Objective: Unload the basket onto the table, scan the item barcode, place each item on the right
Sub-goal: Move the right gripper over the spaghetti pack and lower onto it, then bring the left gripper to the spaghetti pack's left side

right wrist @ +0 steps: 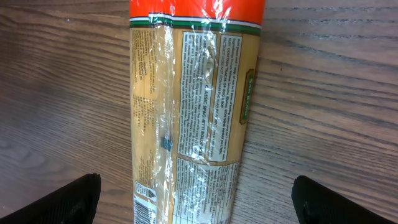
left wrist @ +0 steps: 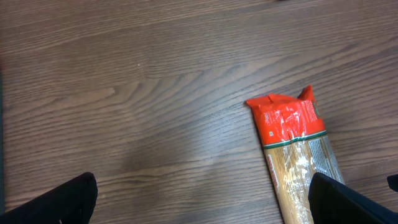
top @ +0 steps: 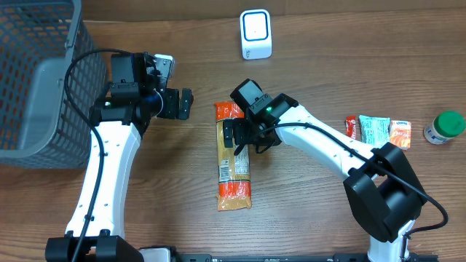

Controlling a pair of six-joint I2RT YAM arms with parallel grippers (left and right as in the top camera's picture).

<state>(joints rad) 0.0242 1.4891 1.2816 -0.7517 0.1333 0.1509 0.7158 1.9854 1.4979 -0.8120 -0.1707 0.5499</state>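
The left jaws are spread wide, with one dark tip poking in at each bottom corner. A long pasta packet (left wrist: 292,155) lies flat on the wooden surface (left wrist: 137,93), over toward the right. Its orange-red crimped end points up-frame and its lower part slips behind one tip.

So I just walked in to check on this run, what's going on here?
The right gripper hovers open over a long spaghetti pack that lies flat mid-table, a finger on either side and no grip on it. The left gripper is open beside the pack's red top end, holding nothing. The white scanner stands at the far edge, and the pack has not yet been brought to it.
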